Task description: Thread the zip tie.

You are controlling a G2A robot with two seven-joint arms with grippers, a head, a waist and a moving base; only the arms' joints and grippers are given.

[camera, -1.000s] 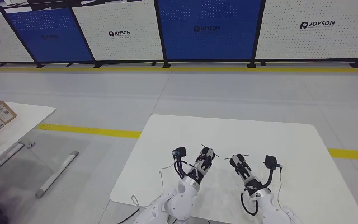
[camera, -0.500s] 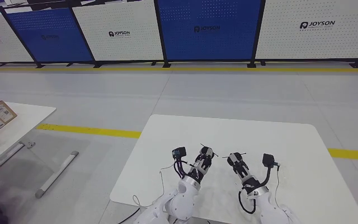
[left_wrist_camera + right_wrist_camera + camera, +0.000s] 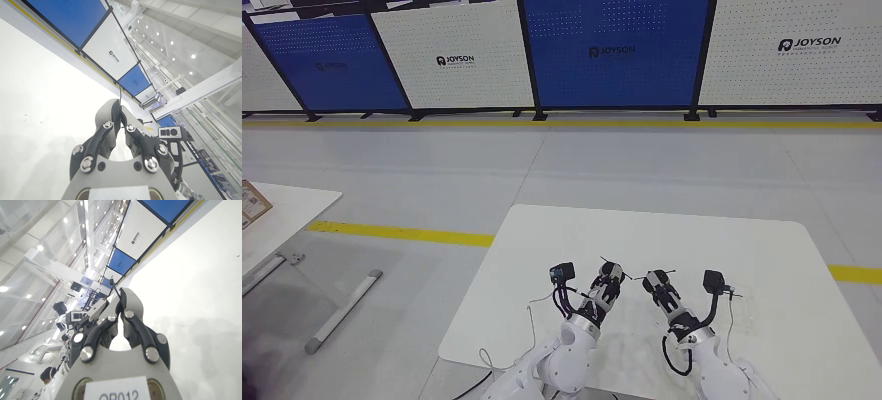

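Left gripper pinching zip tie tail, right gripper clamping head end — above table

A factory hall: perforated partition panels, yellow floor line, high ceiling lights.

Blue and white perforated panels line a grey floor with yellow stripes; round ceiling lights shine above.

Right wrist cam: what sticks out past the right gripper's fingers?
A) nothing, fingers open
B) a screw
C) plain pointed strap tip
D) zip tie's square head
D: the zip tie pokes out of the right gripper and ends in a small square head.
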